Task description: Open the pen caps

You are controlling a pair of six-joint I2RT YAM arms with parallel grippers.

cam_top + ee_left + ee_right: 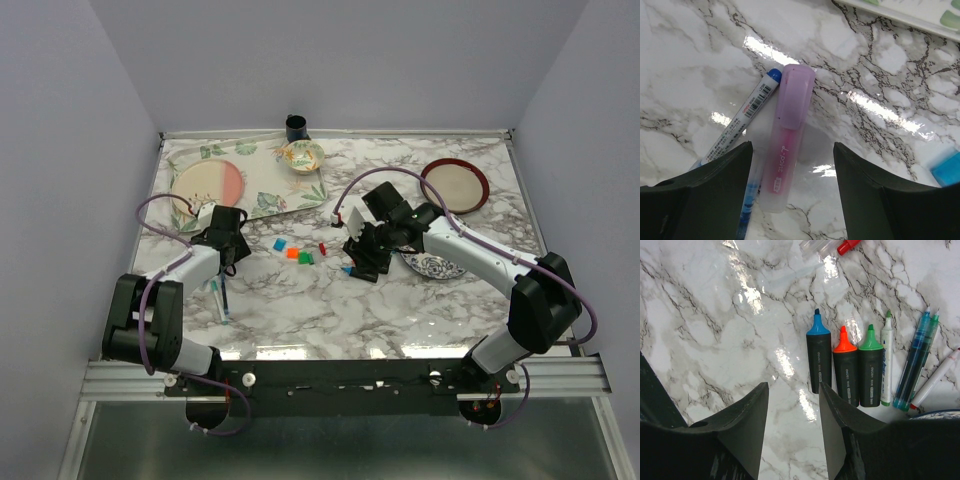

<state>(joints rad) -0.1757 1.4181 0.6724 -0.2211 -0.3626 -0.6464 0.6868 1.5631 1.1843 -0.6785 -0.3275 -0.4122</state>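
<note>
left gripper [792, 146] astride capped pink highlighter [784, 167]

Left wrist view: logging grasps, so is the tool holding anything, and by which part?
Nothing held: the pink highlighter lies between the open fingers of the left tool, touching neither.

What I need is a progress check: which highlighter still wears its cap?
The translucent pink highlighter below the left gripper: its pale lilac cap is on, whereas the three black highlighters show bare blue, orange and green tips.
</note>
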